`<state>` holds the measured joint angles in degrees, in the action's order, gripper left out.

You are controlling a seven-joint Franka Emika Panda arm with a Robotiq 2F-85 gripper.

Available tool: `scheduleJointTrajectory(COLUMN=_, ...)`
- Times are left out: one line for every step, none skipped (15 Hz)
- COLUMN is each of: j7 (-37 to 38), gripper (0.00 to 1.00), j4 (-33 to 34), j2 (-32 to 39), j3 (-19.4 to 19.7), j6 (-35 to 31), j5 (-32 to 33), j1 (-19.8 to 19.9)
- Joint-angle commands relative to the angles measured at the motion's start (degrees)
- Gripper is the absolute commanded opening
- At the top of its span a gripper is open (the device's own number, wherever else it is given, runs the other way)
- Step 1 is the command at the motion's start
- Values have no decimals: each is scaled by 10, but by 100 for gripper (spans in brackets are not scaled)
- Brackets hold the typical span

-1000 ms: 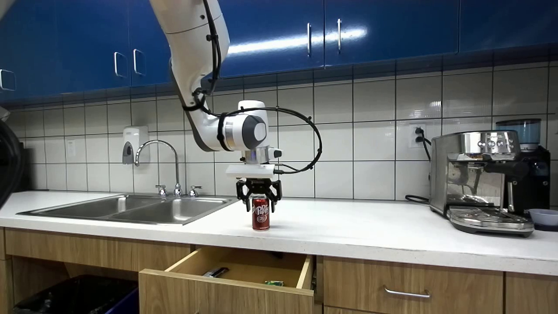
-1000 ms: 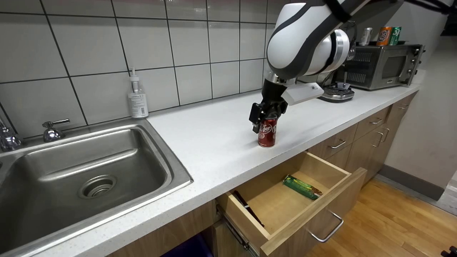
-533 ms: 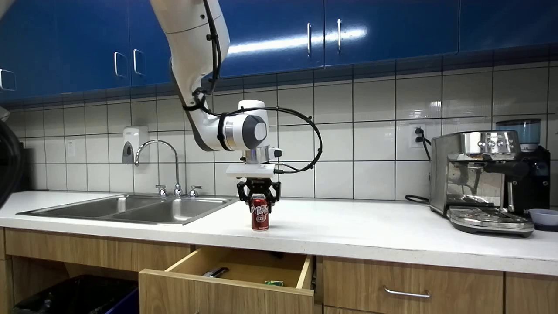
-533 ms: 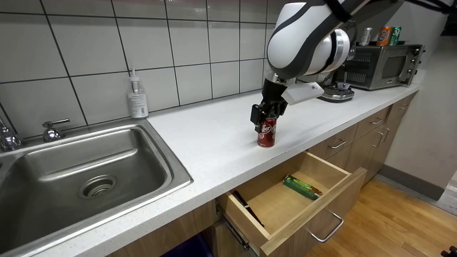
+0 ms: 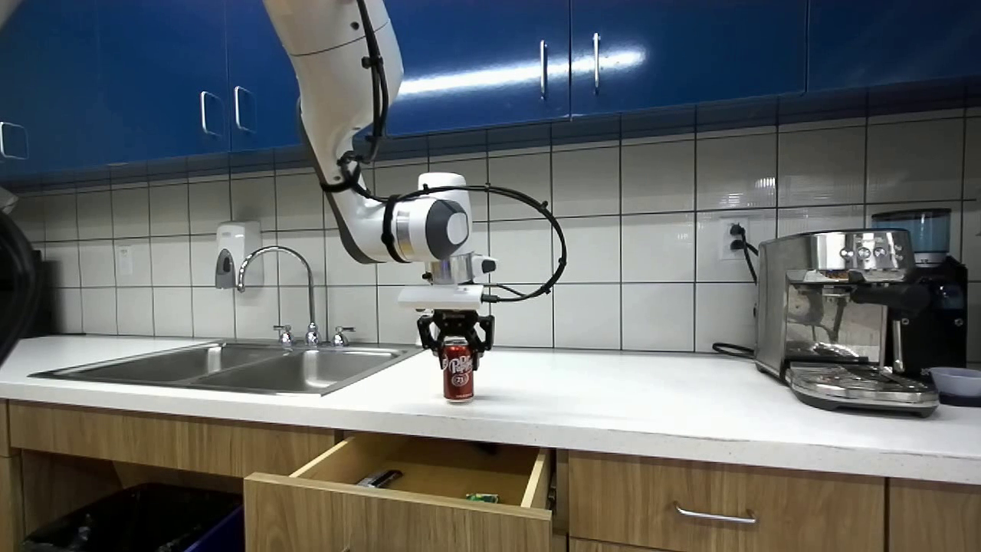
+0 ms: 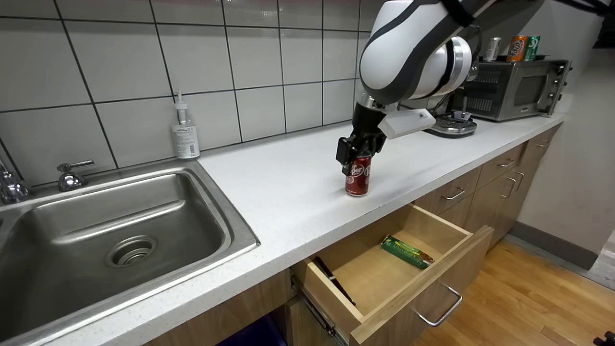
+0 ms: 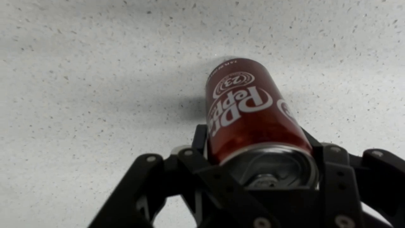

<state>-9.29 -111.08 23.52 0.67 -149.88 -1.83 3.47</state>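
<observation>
Soda can (image 7: pixel 248 110) upright between fingers (image 7: pixel 337 164), which pinch its upper part; lower part shows beneath them.

White speckled counter (image 6: pixel 283 197), sink (image 6: pixel 144 211) inset, espresso machine (image 5: pixel 835 318), toaster oven (image 6: pixel 514 91); red can (image 6: pixel 358 179) was upright, touching or just above it, couldn't tell which.

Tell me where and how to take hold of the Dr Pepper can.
The Dr Pepper can is probably best squeezed across its upper wall, coming from above: it is upright, and its round shape fits within the gripper, which holds it just there.
</observation>
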Motion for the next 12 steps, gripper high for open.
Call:
scheduleJointTrajectory(j7=10, gripper=39, j4=-28, j2=-38, j3=-3, j6=-16, j5=0, j1=3)
scheduleJointTrajectory(j7=5, gripper=39, j4=-33, j2=-42, j3=-5, j6=-18, j5=-1, j1=4)
scheduleJointTrajectory(j7=3, gripper=39, j4=-38, j2=-46, j3=-5, j6=-19, j5=0, j1=4)
scheduleJointTrajectory(j7=-1, gripper=39, j4=-46, j2=-52, j3=-7, j6=-20, j5=-1, j1=4)
scheduleJointTrajectory(j7=-5, gripper=39, j4=-57, j2=-60, j3=-7, j6=-22, j5=0, j1=5)
scheduleJointTrajectory(j7=-9, gripper=39, j4=-68, j2=-69, j3=-8, j6=-22, j5=1, j1=5)
scheduleJointTrajectory(j7=-10, gripper=39, j4=-80, j2=-76, j3=-7, j6=-25, j5=3, j1=4)
scheduleJointTrajectory(j7=-11, gripper=39, j4=-94, j2=-86, j3=-6, j6=-29, j5=5, j1=4)
scheduleJointTrajectory(j7=-13, gripper=39, j4=-106, j2=-94, j3=-6, j6=-31, j5=5, j1=4)
scheduleJointTrajectory(j7=-16, gripper=39, j4=-119, j2=-104, j3=-5, j6=-34, j5=6, j1=5)
scheduleJointTrajectory(j7=-18, gripper=39, j4=-131, j2=-112, j3=-4, j6=-36, j5=6, j1=5)
scheduleJointTrajectory(j7=-18, gripper=39, j4=-144, j2=-122, j3=-3, j6=-40, j5=8, j1=4)
